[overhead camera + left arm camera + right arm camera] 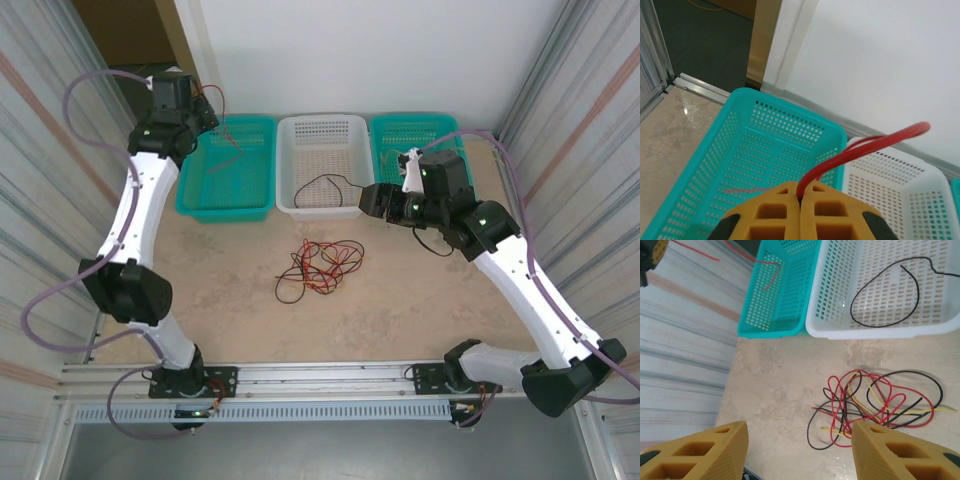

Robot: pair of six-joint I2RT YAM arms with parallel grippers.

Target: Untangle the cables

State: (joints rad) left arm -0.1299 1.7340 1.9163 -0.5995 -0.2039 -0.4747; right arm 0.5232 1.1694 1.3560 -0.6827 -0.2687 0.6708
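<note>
Cables (320,268) lie knotted mid-frame on the table (220,300), one red cable (865,145) clenched in my left gripper (801,196) over the teal basket (225,207) upper left, right gripper (799,437) open and empty; I worry the springy red cable flops over the rim on release.

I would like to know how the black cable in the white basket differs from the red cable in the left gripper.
The black cable lies loose in the white basket; the red cable is pinched in the shut left gripper, dangling over a teal basket. Both are single thin wires.
</note>
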